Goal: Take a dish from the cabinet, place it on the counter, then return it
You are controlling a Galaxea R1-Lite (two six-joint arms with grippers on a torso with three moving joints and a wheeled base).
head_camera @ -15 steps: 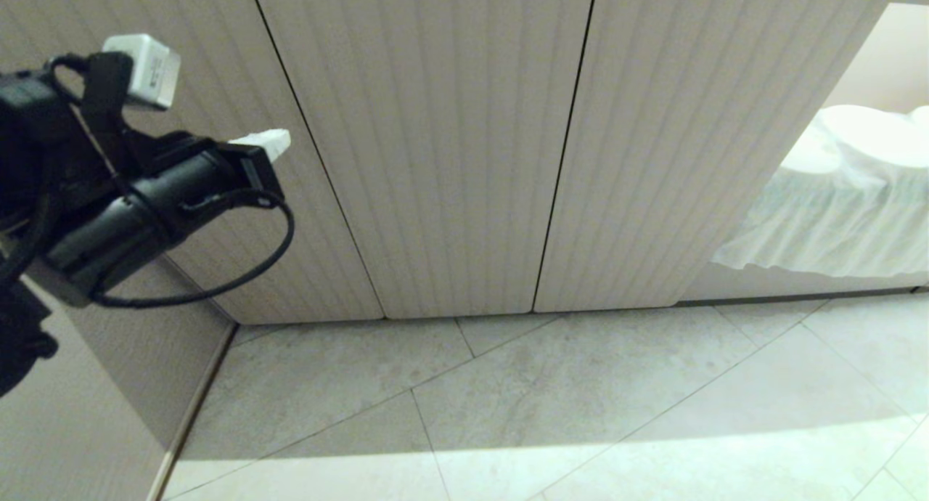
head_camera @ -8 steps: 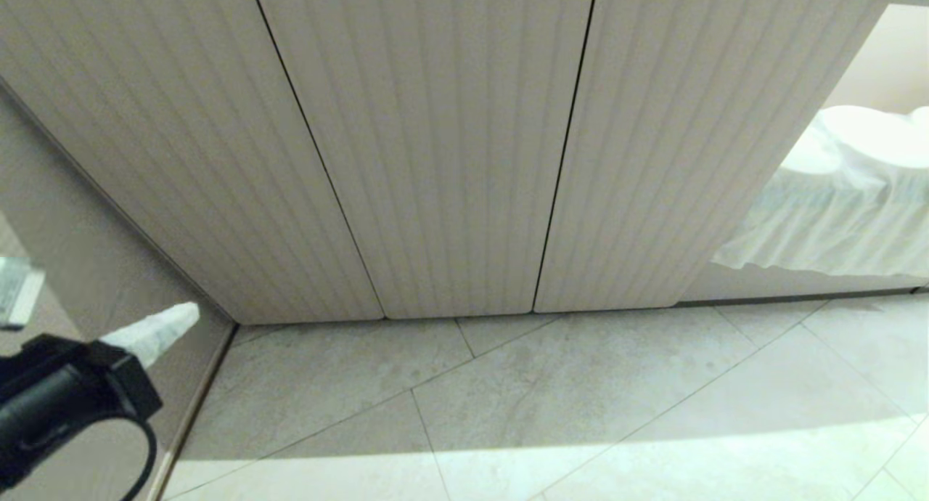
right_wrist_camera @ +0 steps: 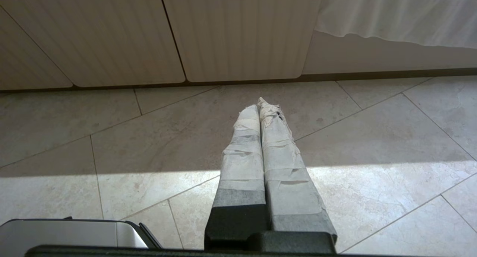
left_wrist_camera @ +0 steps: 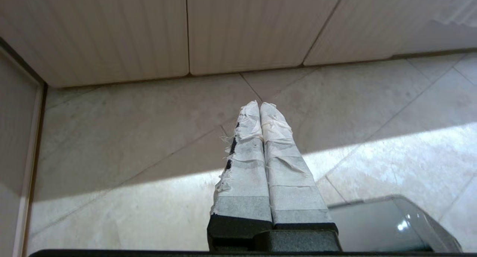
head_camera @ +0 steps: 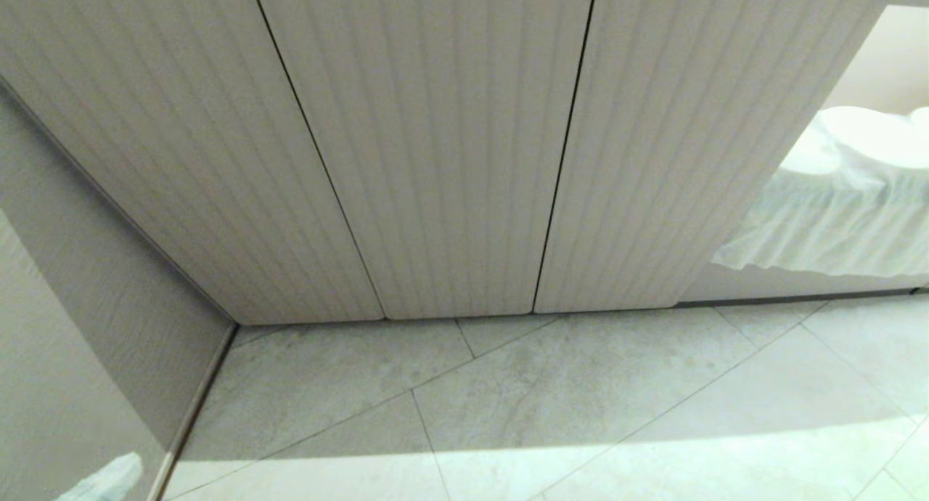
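Note:
The cabinet [head_camera: 435, 160] fills the head view with its ribbed beige doors all closed. The dish is hidden and the counter is out of view. My left gripper [left_wrist_camera: 260, 105] hangs low over the tiled floor, pointing toward the cabinet's foot [left_wrist_camera: 242, 29]. Its white-taped fingers [left_wrist_camera: 277, 164] are pressed together with nothing between them. My right gripper [right_wrist_camera: 259, 104] also hangs over the floor in front of the cabinet [right_wrist_camera: 238, 33], shut and empty. Neither arm shows clearly in the head view.
Pale stone floor tiles [head_camera: 580, 399] run up to the cabinet's base. A glossy side panel [head_camera: 72, 341] closes off the left. A white draped cloth [head_camera: 835, 218] hangs to the right of the doors. Grey parts of the robot's body [left_wrist_camera: 387, 227] [right_wrist_camera: 74, 232] sit below each gripper.
My left arm has dropped from the upper left by the cabinet door down and out of the head view. The doors stay closed and the camera has not shifted.

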